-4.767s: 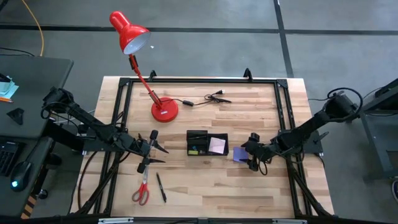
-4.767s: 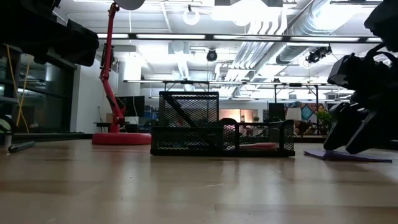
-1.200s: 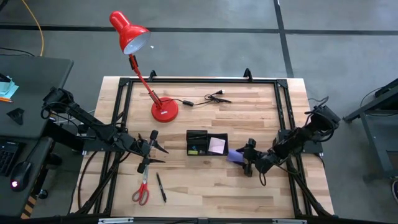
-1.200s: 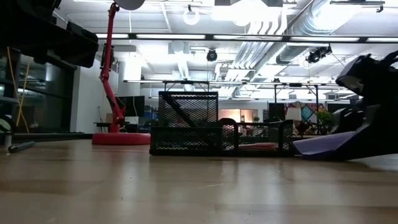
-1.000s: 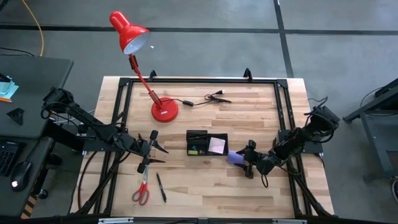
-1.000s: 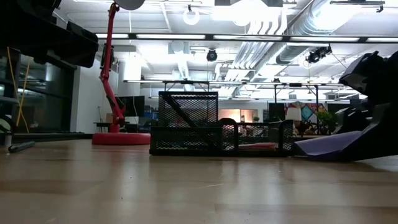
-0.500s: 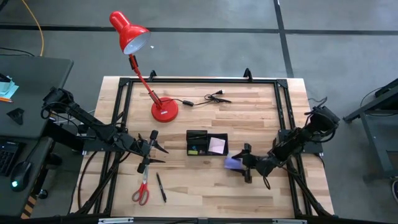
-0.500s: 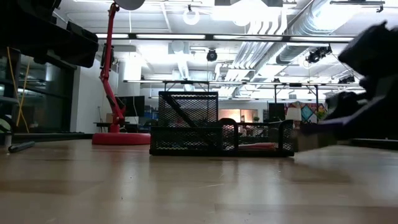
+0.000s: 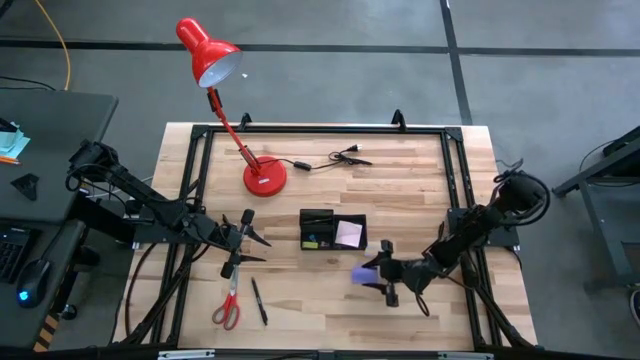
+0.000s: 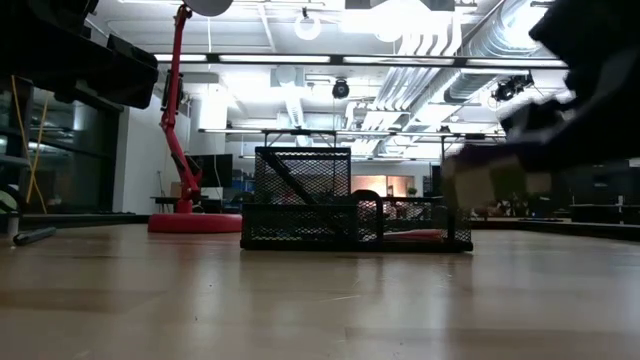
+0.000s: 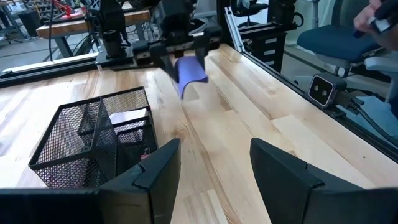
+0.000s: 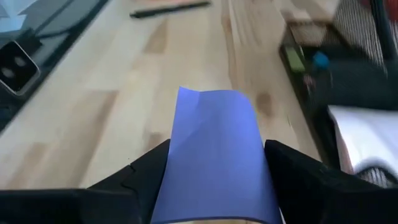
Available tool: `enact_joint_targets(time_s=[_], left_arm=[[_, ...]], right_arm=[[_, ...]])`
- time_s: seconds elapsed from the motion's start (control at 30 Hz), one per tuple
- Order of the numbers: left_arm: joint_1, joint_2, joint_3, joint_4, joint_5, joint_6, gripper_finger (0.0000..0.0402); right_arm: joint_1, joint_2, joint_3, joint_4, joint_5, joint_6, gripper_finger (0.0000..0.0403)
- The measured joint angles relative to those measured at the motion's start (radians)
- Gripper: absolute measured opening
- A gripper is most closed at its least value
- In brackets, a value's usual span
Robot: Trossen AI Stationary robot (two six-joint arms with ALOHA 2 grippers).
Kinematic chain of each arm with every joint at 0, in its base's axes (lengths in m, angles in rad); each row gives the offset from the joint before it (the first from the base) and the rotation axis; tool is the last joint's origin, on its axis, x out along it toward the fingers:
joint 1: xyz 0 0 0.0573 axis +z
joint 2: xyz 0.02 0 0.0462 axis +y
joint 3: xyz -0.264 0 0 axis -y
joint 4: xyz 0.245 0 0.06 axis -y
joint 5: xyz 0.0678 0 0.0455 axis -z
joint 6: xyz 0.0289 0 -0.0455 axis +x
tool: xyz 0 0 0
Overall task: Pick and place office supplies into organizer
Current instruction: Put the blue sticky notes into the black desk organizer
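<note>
Small purple square sticky-note pad (image 12: 211,155) bowed between right claw (image 9: 384,279) fingers, now lifted clear of wooden worktop (image 9: 320,305); second ago it sat just beside black mesh organizer (image 9: 333,230). Claw pinching narrower than before, pad carried out front of organizer. Grip looks ok, so next is drop-in probably. Left claw (image 9: 243,243) parked wide, holding nothing, red-handled scissors (image 9: 229,305) near it.

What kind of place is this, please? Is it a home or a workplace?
Probably a workplace, like a robotics lab: exposed ceiling ducts and strip lights, a concrete floor with black lines, and a wooden table carrying two robot arms.
</note>
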State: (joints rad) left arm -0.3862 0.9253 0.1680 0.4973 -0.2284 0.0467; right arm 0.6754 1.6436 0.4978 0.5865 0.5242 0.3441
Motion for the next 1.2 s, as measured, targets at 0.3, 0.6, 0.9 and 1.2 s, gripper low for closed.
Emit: enact_joint_targets(time_s=[0.3, 0.6, 0.9, 1.2], left_arm=[[0.000, 0.000, 0.000, 0.000, 0.000, 0.000, 0.0184], [0.000, 0.000, 0.000, 0.000, 0.000, 0.000, 0.0184], [0.000, 0.000, 0.000, 0.000, 0.000, 0.000, 0.0184], [0.000, 0.000, 0.000, 0.000, 0.000, 0.000, 0.0184]], right_arm=[[0.000, -0.001, 0.112, -0.062, 0.099, -0.231, 0.0220], [-0.030, -0.002, 0.143, -0.132, 0.265, -0.345, 0.0218], [-0.177, -0.002, 0.143, -0.204, 0.172, -0.345, 0.0220], [-0.310, -0.003, 0.143, -0.274, 0.012, -0.345, 0.0220]])
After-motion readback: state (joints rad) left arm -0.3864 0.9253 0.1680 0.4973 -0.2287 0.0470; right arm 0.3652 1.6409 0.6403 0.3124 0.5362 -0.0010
